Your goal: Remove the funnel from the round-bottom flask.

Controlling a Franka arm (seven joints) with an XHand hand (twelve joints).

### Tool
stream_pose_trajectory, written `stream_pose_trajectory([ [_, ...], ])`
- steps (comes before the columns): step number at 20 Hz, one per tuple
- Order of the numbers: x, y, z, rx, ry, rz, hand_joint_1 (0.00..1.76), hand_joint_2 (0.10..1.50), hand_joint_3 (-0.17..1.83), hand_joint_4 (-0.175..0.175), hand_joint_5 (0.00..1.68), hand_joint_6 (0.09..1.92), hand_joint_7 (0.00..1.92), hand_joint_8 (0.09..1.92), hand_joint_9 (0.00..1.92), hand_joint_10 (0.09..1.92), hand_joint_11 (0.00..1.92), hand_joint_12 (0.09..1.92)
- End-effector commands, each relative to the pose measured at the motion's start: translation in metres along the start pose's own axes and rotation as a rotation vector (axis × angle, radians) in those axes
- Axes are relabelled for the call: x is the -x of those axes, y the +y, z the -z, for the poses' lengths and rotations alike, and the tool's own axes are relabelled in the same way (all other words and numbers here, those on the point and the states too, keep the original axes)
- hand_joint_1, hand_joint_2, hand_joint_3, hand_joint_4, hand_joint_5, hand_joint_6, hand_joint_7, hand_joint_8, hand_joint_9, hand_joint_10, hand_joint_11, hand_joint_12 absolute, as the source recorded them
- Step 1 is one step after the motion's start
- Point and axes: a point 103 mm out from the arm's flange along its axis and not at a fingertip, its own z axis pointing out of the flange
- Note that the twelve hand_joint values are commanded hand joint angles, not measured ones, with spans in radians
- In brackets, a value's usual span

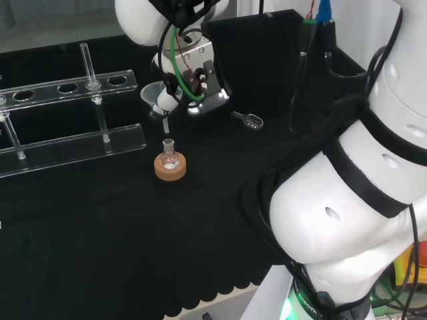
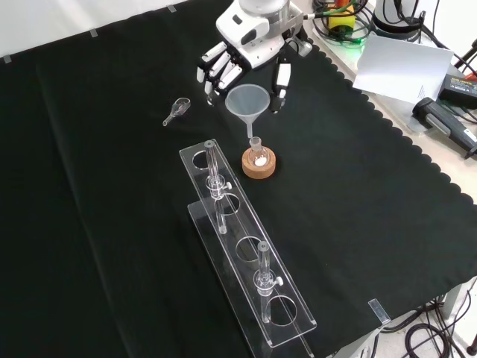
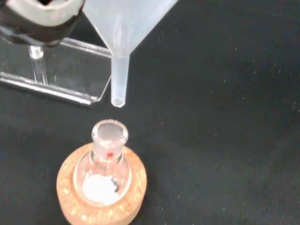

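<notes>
A translucent plastic funnel (image 2: 247,100) hangs in the air, pinched at its rim between the fingers (image 2: 217,71) and thumb of the hand (image 2: 246,45). Its stem tip (image 3: 118,100) is a short way above the open neck of a small round-bottom flask (image 3: 108,161) and clear of it. The flask (image 1: 168,154) stands upright in a cork ring (image 1: 171,168) and holds some white powder at its bottom. In the head view the hand (image 1: 195,80) is above and behind the flask, with the funnel (image 1: 154,98) at its left.
A long clear test-tube rack (image 2: 242,250) with glass tubes in it stands close to the flask, to its left in the head view (image 1: 67,113). A small clear scoop (image 2: 177,110) lies on the cloth near the hand. A black box (image 1: 267,60) lies far to the right of the hand in the front view.
</notes>
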Motion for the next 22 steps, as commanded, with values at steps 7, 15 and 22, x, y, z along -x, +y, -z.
stream_pose_trajectory([
  [7,0.018,-0.004,0.079,0.166,-0.006,0.001,0.9,0.67,0.11,-0.027,0.46,0.09,1.01,0.34,0.45,0.58,0.0,1.03],
  [15,0.016,-0.013,0.085,0.153,-0.024,0.022,0.9,0.67,0.11,-0.023,0.48,0.09,1.03,0.34,0.46,0.57,0.0,1.02],
  [22,0.019,-0.019,0.084,0.165,-0.021,0.012,0.9,0.66,0.14,-0.02,0.5,0.09,1.05,0.33,0.48,0.54,0.0,1.01],
])
